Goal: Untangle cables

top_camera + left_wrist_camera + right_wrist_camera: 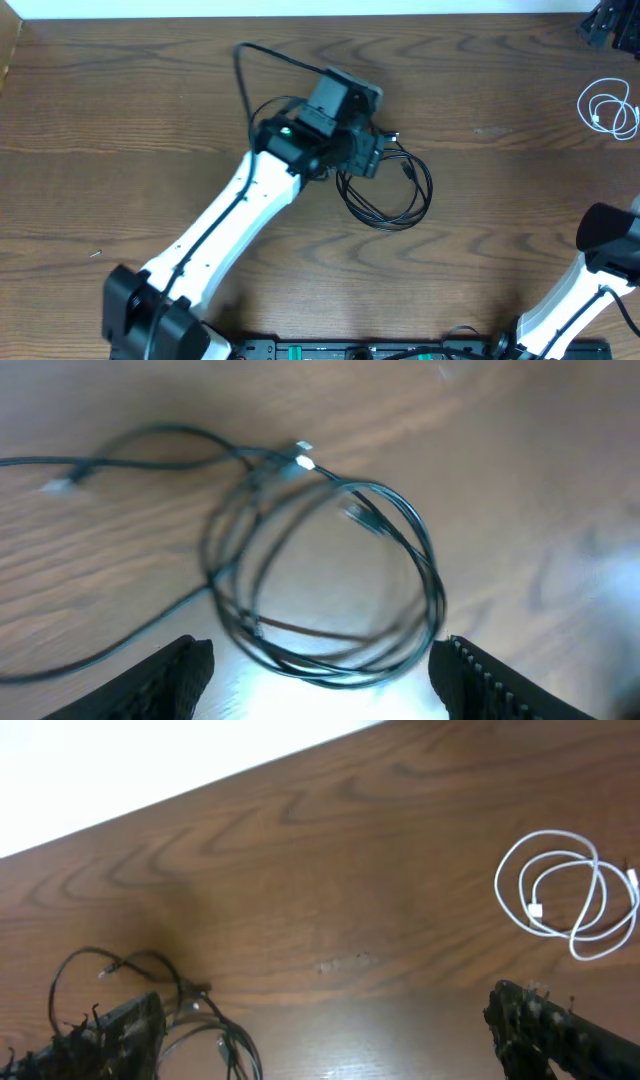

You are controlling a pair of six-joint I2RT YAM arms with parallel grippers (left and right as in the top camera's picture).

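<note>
I'm watching the left arm reaching out over the brown wooden table (480,80), with its wrist hanging above the long thin black cable (424,185). From overhead the wrist is blocking its own fingers and part of the cable. Only a loose coil is showing at about four o'clock from the wrist, and one strand is looping away towards eleven o'clock.

The left wrist camera is filling that gap. The left gripper (322,655) is standing with its jaws spread wide, and neither is touching anything. The coil is lying flat on the wood between and beyond them, and a small bright-tipped plug (303,452) is sitting at twelve o'clock on the coil. A tail is trailing off to nine o'clock, though blur is softening its end.

The short white cable (608,108) is resting well apart in its own small coil, out at two o'clock near the table's edge. The right wrist view is showing it more sharply, along with the right gripper (325,1020), whose jaws are gaping fully with wood and part of the black cable showing between them.
</note>
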